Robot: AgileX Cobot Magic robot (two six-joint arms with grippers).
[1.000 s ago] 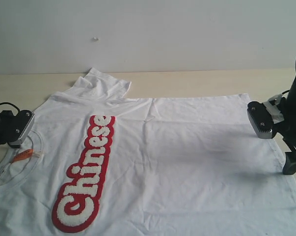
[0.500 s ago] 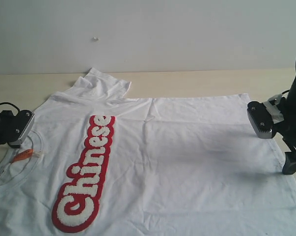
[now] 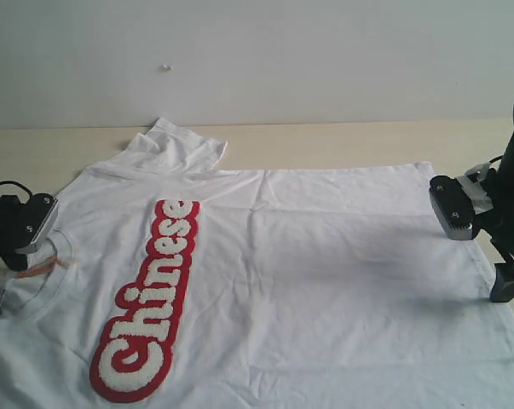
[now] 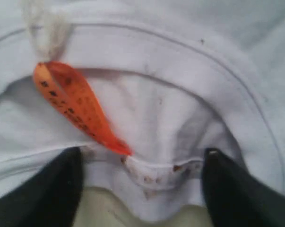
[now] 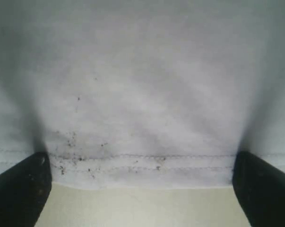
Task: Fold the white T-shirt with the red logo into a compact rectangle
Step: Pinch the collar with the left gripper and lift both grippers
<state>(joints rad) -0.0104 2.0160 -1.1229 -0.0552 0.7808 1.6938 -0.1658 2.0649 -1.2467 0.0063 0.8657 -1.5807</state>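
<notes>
Change: left gripper [image 4: 142, 187] is still at the ribbed neck collar [image 4: 180, 61] of the large white cotton T-shirt [image 3: 325, 281] and has started closing. Its jaws are narrower than a second ago but still apart. The collar edge puckers between them, not clamped yet by the look of it. The small orange neck tag [image 4: 76, 109] sits just ahead of the left fingertip. Right gripper [image 5: 142, 198] is unchanged, jaws wide apart, straddling the stitched hem [image 5: 142, 158] at the edge of the pale bench [image 3: 325, 136]. The shirt lies flat between both grippers, and the long red logo band with fuzzy white letters [image 3: 150, 298] is nearer the left one. Likely meaning: collar pinch first, hem grasp pending, no fold yet.
</notes>
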